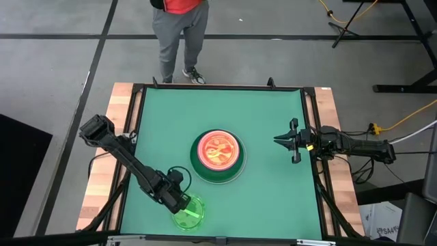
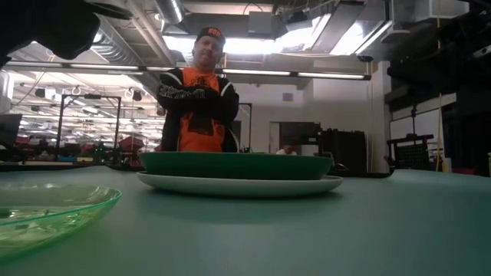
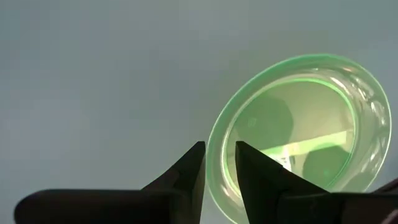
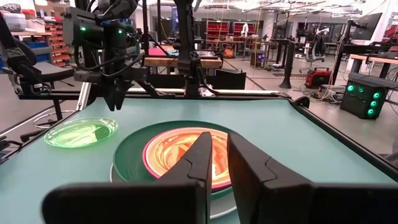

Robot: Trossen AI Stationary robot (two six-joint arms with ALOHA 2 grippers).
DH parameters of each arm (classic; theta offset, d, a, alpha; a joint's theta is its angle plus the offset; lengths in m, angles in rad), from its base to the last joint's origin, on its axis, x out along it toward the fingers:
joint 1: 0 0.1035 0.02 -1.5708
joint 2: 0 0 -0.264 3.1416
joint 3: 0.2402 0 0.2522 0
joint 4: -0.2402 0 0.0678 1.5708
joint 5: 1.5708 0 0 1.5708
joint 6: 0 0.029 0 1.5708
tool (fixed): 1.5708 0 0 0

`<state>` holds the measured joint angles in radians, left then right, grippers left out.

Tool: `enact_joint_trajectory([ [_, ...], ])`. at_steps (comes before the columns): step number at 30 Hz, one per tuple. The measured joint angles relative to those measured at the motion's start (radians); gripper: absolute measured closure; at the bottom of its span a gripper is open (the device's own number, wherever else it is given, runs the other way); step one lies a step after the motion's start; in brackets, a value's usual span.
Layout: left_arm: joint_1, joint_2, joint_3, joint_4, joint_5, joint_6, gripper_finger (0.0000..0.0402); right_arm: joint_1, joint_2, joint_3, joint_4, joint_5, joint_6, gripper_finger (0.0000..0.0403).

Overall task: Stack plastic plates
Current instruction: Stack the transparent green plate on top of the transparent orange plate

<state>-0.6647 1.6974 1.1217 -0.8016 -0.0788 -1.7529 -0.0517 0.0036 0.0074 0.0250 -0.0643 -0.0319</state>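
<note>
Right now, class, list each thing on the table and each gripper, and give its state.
Stack of plates: centred, orange plate topmost, dark green and pale plates beneath.
Lime green plate: lying alone, apart from the stack.
Left gripper: fingers part open above the lime plate's rim.
Right gripper: raised beside the stack, empty.

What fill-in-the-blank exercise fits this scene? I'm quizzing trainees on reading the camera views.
1. The lime green plate near the left gripper is smaller than the dark ____ plate in the stack.
2. The topmost plate in the stack looks ____.
3. The right gripper holds ____.
4. A ____ stands beyond the table's far edge.

Missing words: green; orange; nothing; person
</note>
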Motion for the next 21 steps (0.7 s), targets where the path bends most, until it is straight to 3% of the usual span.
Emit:
enact_joint_trajectory([
  [21, -0.054, 0.018, -0.01, 0.036, -0.042, -0.021, 0.032, -0.001, 0.0, 0.0, 0.0, 0.0, 0.0, 0.0363],
])
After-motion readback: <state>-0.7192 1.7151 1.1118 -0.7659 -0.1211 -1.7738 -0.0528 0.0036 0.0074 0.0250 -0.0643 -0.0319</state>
